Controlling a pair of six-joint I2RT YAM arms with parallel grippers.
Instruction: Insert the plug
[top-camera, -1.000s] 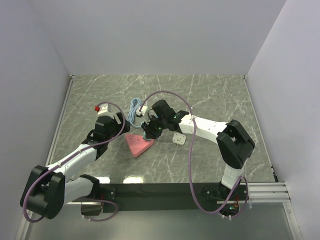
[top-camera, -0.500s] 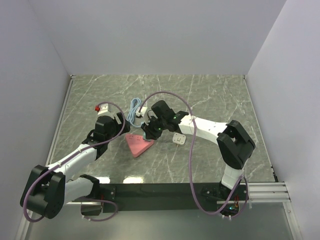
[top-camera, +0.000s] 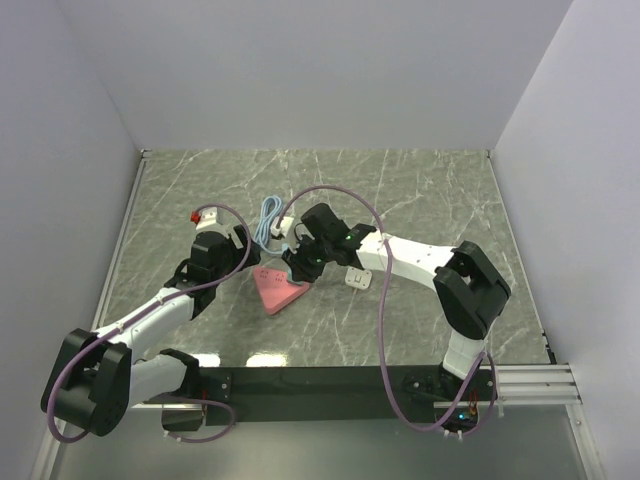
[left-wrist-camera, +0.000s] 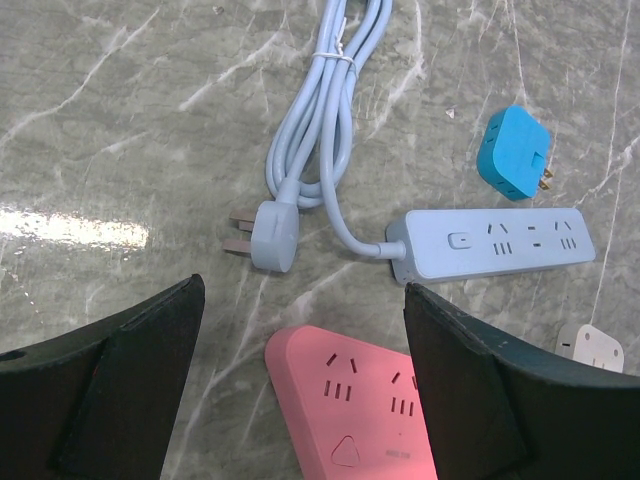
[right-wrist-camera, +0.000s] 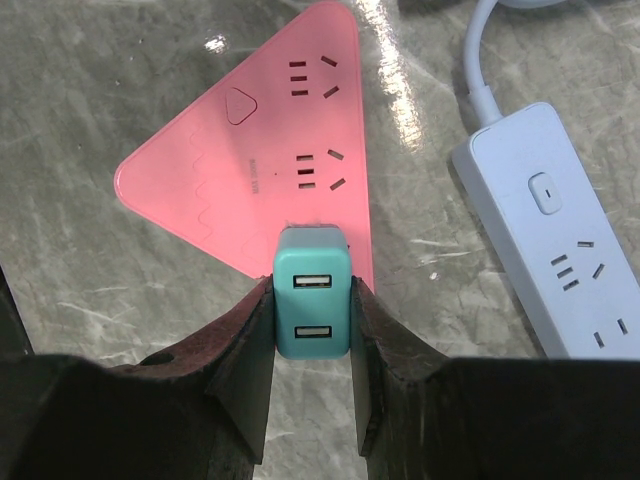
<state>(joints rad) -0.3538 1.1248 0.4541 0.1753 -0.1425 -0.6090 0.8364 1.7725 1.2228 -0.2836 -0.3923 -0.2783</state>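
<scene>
My right gripper (right-wrist-camera: 312, 288) is shut on a teal plug adapter (right-wrist-camera: 312, 318) with two USB ports facing the camera. Its front end sits over the near edge of the pink triangular power strip (right-wrist-camera: 255, 165), below a socket group; the prongs are hidden. In the top view the right gripper (top-camera: 301, 260) hovers over the pink strip (top-camera: 276, 292). My left gripper (left-wrist-camera: 302, 290) is open and empty, its fingers spread either side of the pink strip's corner (left-wrist-camera: 350, 400); it shows beside the strip's left in the top view (top-camera: 240, 258).
A light-blue power strip (left-wrist-camera: 490, 240) lies behind the pink one, its cable coiled (top-camera: 268, 218) and its plug (left-wrist-camera: 270, 235) loose. A blue adapter (left-wrist-camera: 515, 152) lies beyond it. A white adapter (top-camera: 358, 278) sits right of the pink strip. A small red part sits on my left gripper.
My right gripper has shifted slightly left with the teal adapter in it. The left arm has not visibly moved.
</scene>
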